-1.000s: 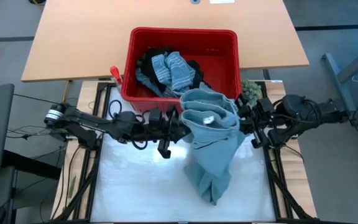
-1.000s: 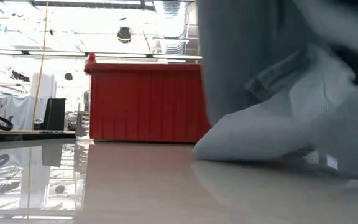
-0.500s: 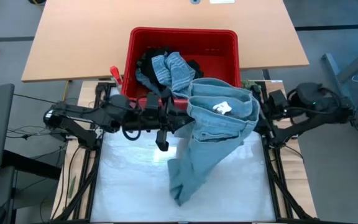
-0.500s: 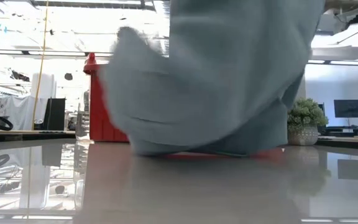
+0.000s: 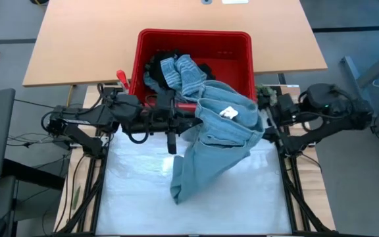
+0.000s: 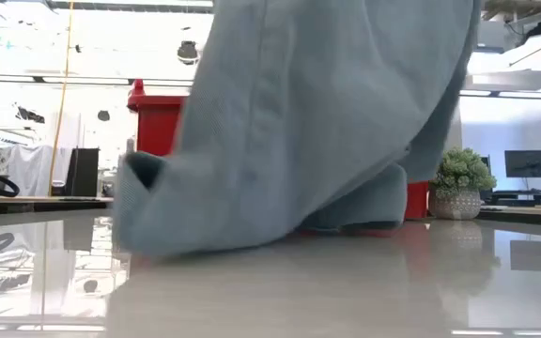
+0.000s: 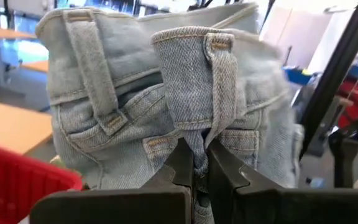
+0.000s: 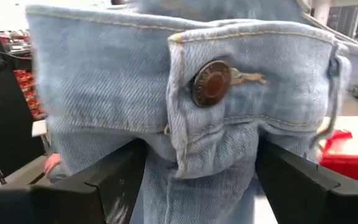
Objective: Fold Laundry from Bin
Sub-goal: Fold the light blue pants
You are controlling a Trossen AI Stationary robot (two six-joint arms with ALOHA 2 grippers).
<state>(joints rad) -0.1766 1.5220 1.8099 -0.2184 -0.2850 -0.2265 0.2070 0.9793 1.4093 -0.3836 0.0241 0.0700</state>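
Standing at the table (image 5: pixel 130 197), I am watching the largest item first: the light denim jeans (image 5: pixel 219 141) are hanging from their waistband over the table centre, with the legs trailing toward 7 o'clock and the cuffs hanging just clear of the surface. At 12 o'clock, the red bin (image 5: pixel 242 66) is holding the remaining laundry (image 5: pixel 179 74), striped and black pieces.

The left gripper (image 7: pixel 199 169) is sitting just in front of the bin's near rim, at 9 o'clock from the waistband, with its fingers pinched together on the waistband at a belt loop. The right gripper (image 8: pixel 194 168) is waiting at 3 o'clock of the waistband, with its fingers spread wide on either side of the buttoned end and not clamping it.

Handling judgement: the denim is looking soft but fairly heavy, draping freely and unlikely to slip; the doubled waistband seam and belt loops are offering the firmest hold.

Markings: a white tag (image 5: pixel 228 112) is showing inside the waistband, its text unreadable. The metal button (image 8: pixel 211 83) is carrying embossing, also unreadable.
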